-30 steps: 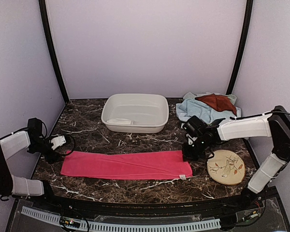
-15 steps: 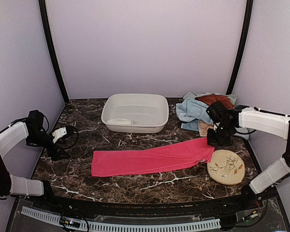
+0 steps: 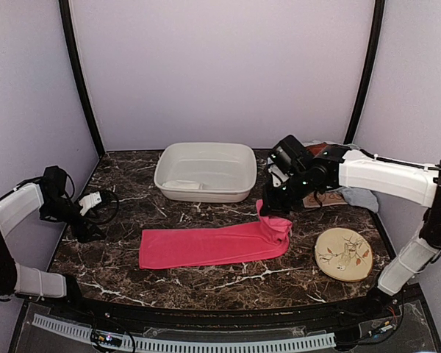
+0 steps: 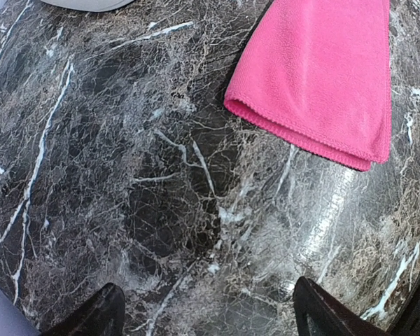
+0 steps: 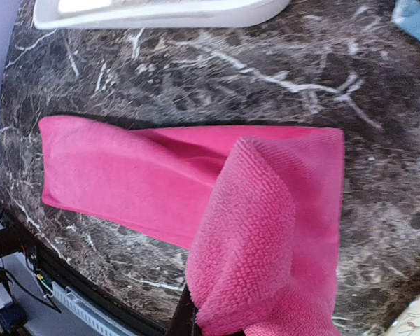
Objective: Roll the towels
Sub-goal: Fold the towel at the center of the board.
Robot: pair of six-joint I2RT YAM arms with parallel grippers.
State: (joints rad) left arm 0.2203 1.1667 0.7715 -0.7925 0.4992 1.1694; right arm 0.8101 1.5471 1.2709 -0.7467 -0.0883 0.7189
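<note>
Two arms are reaching over the dark marble table (image 3: 206, 283), with one long pink towel (image 3: 213, 246) lying lengthwise across the middle, in front of the white basin (image 3: 206, 193) and apart from it. The right gripper (image 3: 273, 204) is clenching the towel's right end, jaws pinched tight on the cloth, and holding it lifted off the table. In the right wrist view that end is curling up and back over the flat part. The rest of the towel is lying flat, its left end sitting on bare marble. The left gripper (image 4: 210, 315) is hovering low at the left side of the table, fingers spread wide and gripping nothing, with the towel's left edge lying ahead of it, not touching. The round leaf-pattern disc (image 3: 343, 254) is sitting to the right of the towel, near it but apart. The other towels (image 3: 356, 197) are bunching at the back right, mostly hidden behind the right arm.
</note>
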